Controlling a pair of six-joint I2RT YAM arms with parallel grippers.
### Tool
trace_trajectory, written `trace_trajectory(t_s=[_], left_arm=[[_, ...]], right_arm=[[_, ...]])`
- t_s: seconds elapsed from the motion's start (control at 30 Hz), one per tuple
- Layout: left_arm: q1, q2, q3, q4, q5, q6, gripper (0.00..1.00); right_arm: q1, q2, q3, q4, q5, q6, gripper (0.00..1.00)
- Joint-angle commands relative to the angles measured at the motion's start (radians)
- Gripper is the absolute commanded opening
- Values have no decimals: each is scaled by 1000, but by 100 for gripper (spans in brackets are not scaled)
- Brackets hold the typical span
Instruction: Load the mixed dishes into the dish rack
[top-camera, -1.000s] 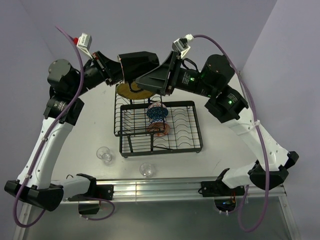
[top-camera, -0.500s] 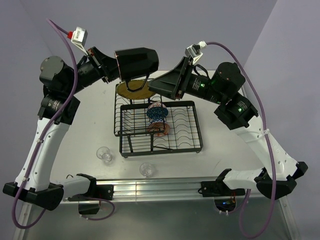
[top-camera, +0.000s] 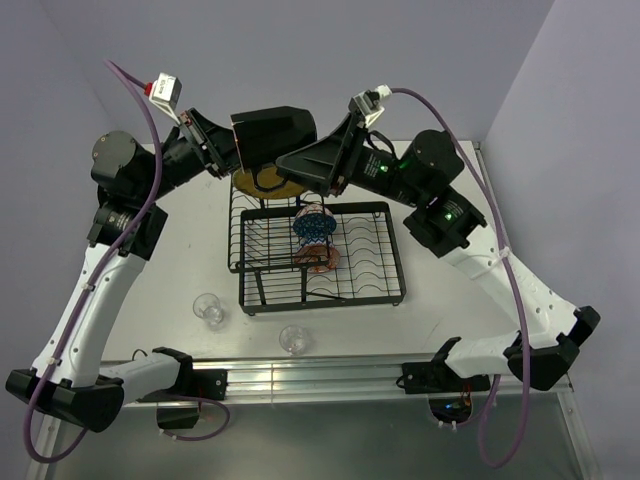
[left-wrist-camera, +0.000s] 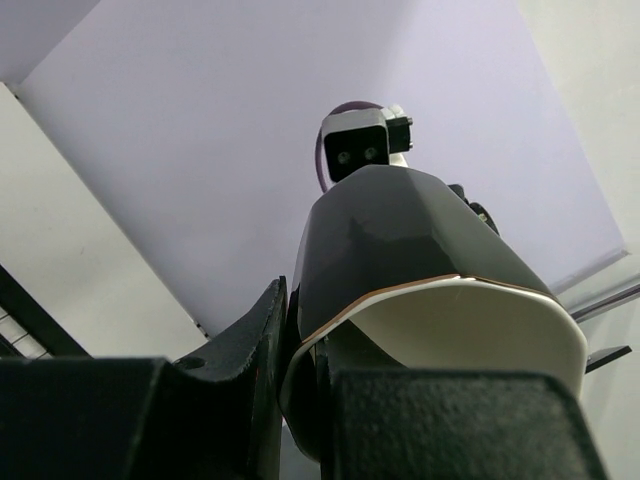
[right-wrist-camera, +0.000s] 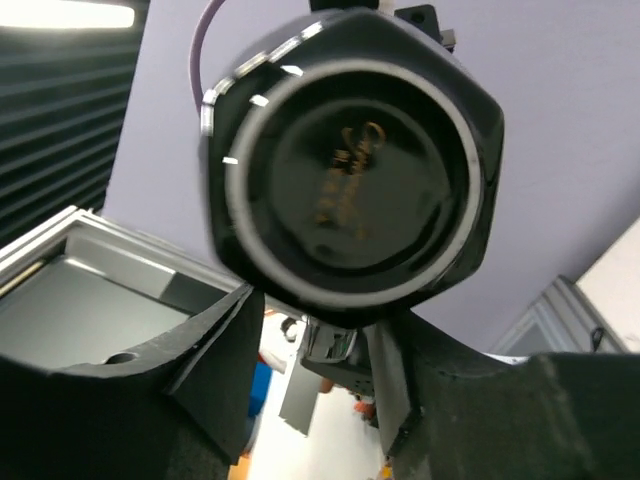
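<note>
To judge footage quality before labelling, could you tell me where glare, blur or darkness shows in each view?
Top view: even light, sharp, soft shadows under the dish rack. Left wrist view: fingers dark and soft, black mug crisp. Right wrist view: glare flecks on the mug's glossy base, fingers blurred, bright light strip top left.

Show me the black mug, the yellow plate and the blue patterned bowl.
black mug (top-camera: 274, 134), top external view, its dark side wall.
yellow plate (top-camera: 250, 183), top external view, its exposed left part.
blue patterned bowl (top-camera: 316, 224), top external view, its patterned outside.
</note>
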Motion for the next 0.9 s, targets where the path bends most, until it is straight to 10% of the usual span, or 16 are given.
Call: trace_trajectory(t_s=[0.0, 0.47, 0.57, 0.67, 0.83, 0.87], left_arm=[[-10, -48, 4, 167, -20, -56, 0], [-15, -75, -45, 179, -5, -43, 0], [-15, -85, -70, 193, 4, -52, 0], [-15, -83, -72, 154, 24, -49, 3], [-15, -89, -44, 58, 3, 25, 69], [-15, -92, -39, 55, 1, 29, 99]], right_arm=[[37, 34, 1, 138, 55, 52, 52], [87, 54, 46, 83, 187, -9, 33], [82, 51, 47, 71, 181, -31, 5], [80, 49, 70, 34, 184, -70, 0], [68, 11, 56, -4, 220, -135, 0], [64, 0, 50, 0, 218, -138, 0]])
